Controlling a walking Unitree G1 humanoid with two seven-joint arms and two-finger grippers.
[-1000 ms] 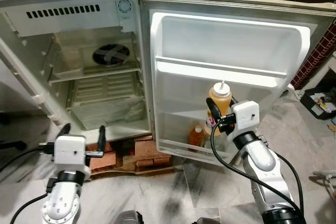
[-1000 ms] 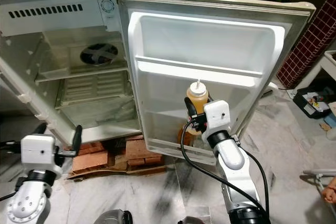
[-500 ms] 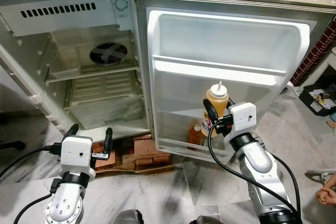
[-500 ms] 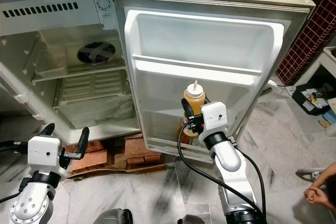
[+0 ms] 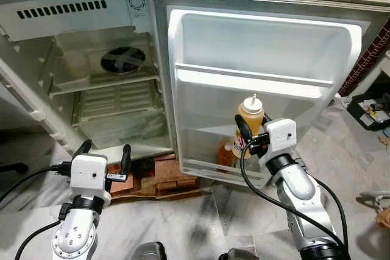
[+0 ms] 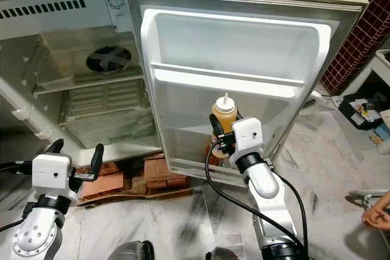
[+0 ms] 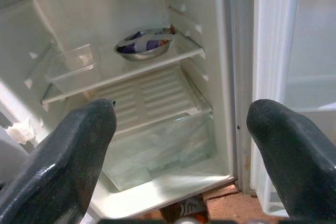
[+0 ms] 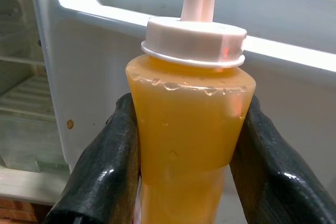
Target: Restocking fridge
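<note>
My right gripper (image 5: 248,134) is shut on a squeeze bottle (image 5: 250,118) of amber liquid with a white nozzle cap, held upright in front of the open fridge door (image 5: 262,41), just above its bottom shelf (image 5: 201,165). In the right wrist view both fingers (image 8: 107,156) press the squeeze bottle (image 8: 191,129) at its sides. A small orange bottle (image 5: 226,152) stands in that bottom door shelf. My left gripper (image 5: 103,153) is open, low in front of the fridge cabinet (image 5: 103,83), holding nothing.
Inside the cabinet a metal bowl (image 7: 143,43) sits on the upper shelf beside a clear tray (image 7: 73,66); a clear drawer (image 7: 157,145) lies below. Red bricks (image 5: 170,175) prop up the fridge. A brick pillar (image 6: 356,47) and a black box (image 5: 372,111) stand at the right; a person's hand (image 6: 376,217) is at the right edge.
The camera has shifted, so the fridge sits slightly further left in view. The right gripper keeps the squeeze bottle at the door; the left gripper has come a little nearer the cabinet.
</note>
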